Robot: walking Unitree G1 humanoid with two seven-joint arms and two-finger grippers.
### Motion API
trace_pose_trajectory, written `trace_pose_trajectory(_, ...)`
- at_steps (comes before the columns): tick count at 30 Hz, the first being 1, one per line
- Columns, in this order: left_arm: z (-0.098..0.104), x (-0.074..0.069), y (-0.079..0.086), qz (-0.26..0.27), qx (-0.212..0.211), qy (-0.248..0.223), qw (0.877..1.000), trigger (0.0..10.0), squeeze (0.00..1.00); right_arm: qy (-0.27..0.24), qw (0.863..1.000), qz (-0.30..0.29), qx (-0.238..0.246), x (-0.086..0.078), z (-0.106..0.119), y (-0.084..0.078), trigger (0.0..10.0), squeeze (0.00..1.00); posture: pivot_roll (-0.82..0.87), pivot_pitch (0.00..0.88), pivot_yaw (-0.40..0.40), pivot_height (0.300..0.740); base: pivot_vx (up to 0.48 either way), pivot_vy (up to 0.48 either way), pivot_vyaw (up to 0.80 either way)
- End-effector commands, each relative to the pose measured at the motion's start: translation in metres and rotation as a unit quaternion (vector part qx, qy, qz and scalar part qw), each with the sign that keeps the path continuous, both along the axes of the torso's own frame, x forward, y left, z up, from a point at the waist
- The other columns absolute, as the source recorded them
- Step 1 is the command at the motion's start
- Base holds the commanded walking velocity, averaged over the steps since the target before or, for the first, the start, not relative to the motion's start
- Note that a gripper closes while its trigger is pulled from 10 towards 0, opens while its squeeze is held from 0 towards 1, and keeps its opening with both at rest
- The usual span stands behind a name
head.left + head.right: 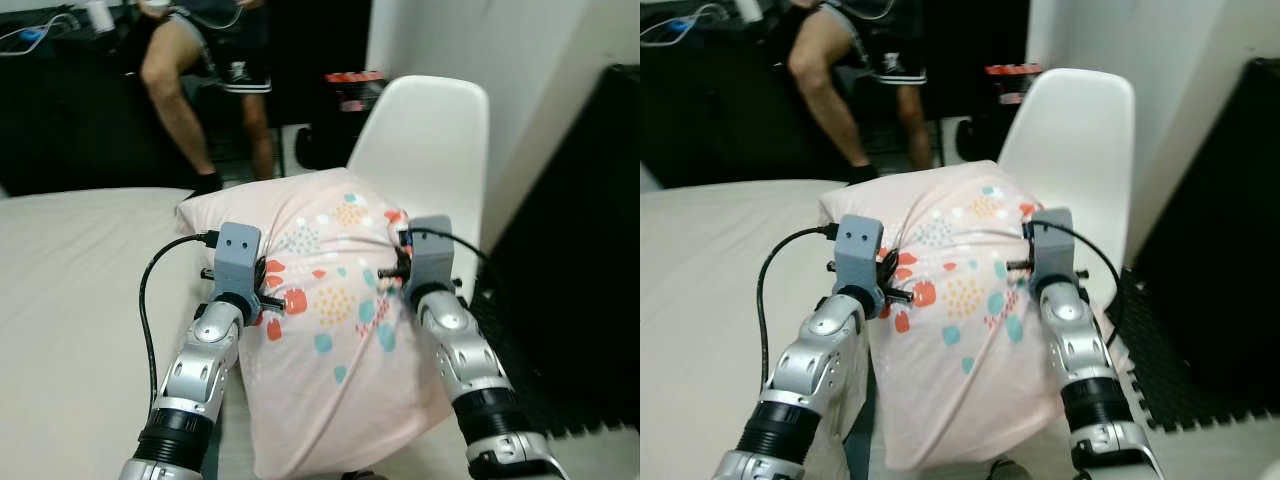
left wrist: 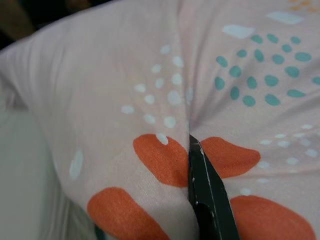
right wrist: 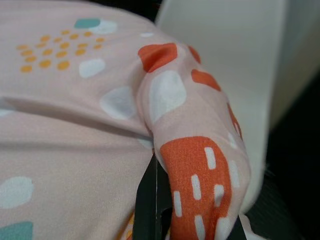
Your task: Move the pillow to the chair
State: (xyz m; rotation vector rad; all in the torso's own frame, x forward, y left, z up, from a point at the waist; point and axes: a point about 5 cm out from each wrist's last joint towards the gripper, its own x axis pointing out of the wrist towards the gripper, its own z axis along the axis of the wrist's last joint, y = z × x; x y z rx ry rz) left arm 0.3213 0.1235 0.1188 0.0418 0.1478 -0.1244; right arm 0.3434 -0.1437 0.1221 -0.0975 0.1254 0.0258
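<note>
A pale pink pillow with orange, teal and white patterns is held up between both arms, above the bed's edge and in front of the white chair. My left gripper is shut on a fold of the pillow's left side. In the left wrist view one black finger digs into the fabric. My right gripper is shut on the pillow's right side, where cloth bunches over a finger. The chair's seat is hidden behind the pillow.
A beige bed lies to the left and below. A person's bare legs are at the back left. A tall black object and dark foam floor mats are on the right, close to the chair.
</note>
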Motion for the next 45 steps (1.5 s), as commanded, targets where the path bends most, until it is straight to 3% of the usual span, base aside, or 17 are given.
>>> trace_pose_trajectory(1,0.0048,0.0001,0.0008,0.0,0.007,-0.011,1.0,10.0,0.0,-0.002,1.0,0.0,0.0,-0.0011,0.0009,0.0015,10.0,0.0,0.02,0.121,0.057,0.74,0.0,0.0,-0.8)
trace_pose_trajectory(40,0.0091,-0.0003,0.0003,0.001,-0.007,-0.015,1.0,10.0,0.0,0.03,1.0,0.002,-0.008,-0.0027,-0.0031,0.0067,10.0,0.0,0.04,0.124,0.062,0.74,0.0,0.0,-0.8)
trace_pose_trajectory(42,0.0098,-0.0003,0.0004,0.0,-0.011,-0.016,1.0,10.0,0.0,0.03,1.0,0.001,-0.008,-0.0025,-0.003,0.0068,10.0,0.0,0.04,0.125,0.061,0.74,0.0,0.0,-0.8)
trace_pose_trajectory(45,0.0127,0.0,-0.0011,0.006,-0.054,-0.014,0.998,10.0,0.0,0.031,1.0,0.001,-0.008,-0.0022,-0.0028,0.0073,10.0,0.0,0.04,0.124,0.059,0.74,0.0,0.0,-0.8)
